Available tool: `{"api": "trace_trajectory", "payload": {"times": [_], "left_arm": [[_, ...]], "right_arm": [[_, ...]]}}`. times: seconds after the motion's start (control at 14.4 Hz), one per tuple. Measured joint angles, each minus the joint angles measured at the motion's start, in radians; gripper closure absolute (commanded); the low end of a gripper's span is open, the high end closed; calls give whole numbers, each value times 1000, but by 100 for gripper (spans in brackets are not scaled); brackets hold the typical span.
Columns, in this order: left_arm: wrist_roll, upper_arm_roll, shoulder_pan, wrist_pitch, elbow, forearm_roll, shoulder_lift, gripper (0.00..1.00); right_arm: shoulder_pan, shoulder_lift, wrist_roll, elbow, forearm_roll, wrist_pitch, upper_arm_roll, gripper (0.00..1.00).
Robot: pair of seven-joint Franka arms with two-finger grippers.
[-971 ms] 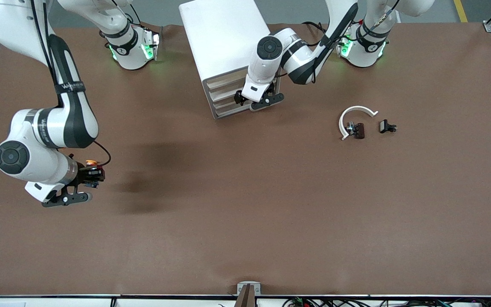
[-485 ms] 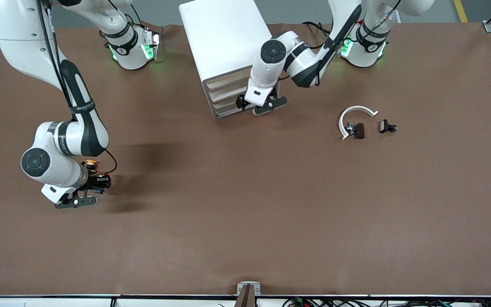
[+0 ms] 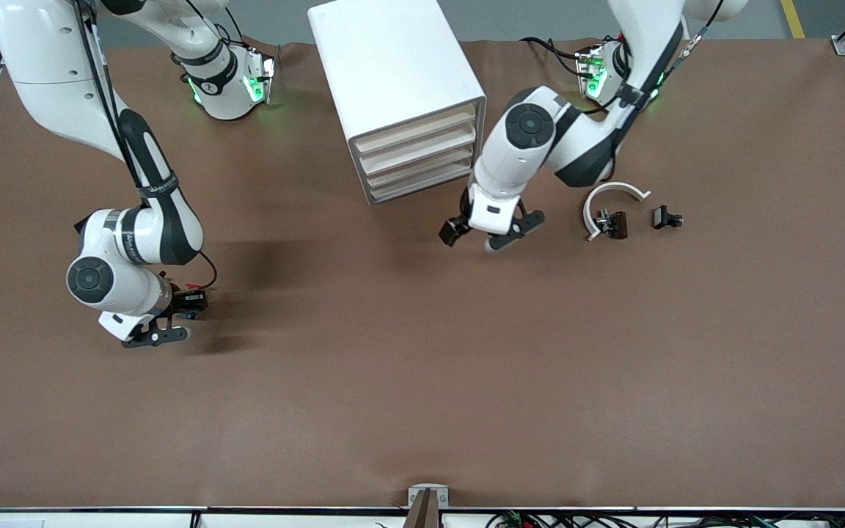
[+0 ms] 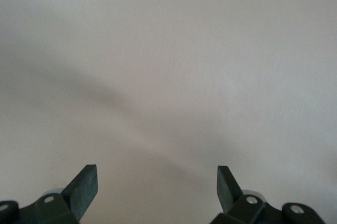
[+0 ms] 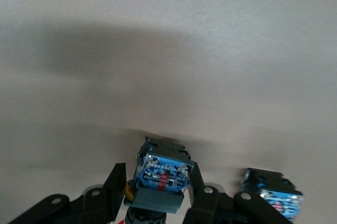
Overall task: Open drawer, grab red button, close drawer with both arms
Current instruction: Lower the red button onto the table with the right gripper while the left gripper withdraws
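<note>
My right gripper (image 3: 191, 303) is low over the table toward the right arm's end. It is shut on the button (image 5: 162, 174), whose black-and-blue body shows between the fingers (image 5: 115, 190). The button's cap is hidden, and in the front view the button (image 3: 197, 299) is a dark lump. A second blue-bodied button (image 5: 271, 195) is carried along beside it, its cap also hidden. My left gripper (image 3: 477, 238) is open and empty over bare table, nearer the front camera than the white drawer cabinet (image 3: 393, 66). It shows only table between its fingertips (image 4: 158, 174). All drawer fronts (image 3: 419, 154) sit flush.
A white curved piece (image 3: 613, 194), a small dark part (image 3: 617, 224) and a small black part (image 3: 666, 218) lie toward the left arm's end of the table. The arm bases stand beside the cabinet.
My left gripper has drawn back from the drawer fronts to over the table. My right gripper has come down and toward the middle with the button. An orange-yellow cap beside it is now hidden.
</note>
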Motion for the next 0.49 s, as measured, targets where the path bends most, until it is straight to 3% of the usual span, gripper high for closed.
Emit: {"api": "trace_trajectory", "payload": {"times": [0.28,0.42,0.49], "left_arm": [[55,0,114,-69,64,58,-9,0],[141,0,173,-106,74,60,-26,0],[190,0,206,-127,77,60,-42,0]], "right_arm": [[14,0,0,-9,0,11,2,84],[15,0,0,-10,0,12,2,57],[15,0,0,-11,0,12,1,27]]}}
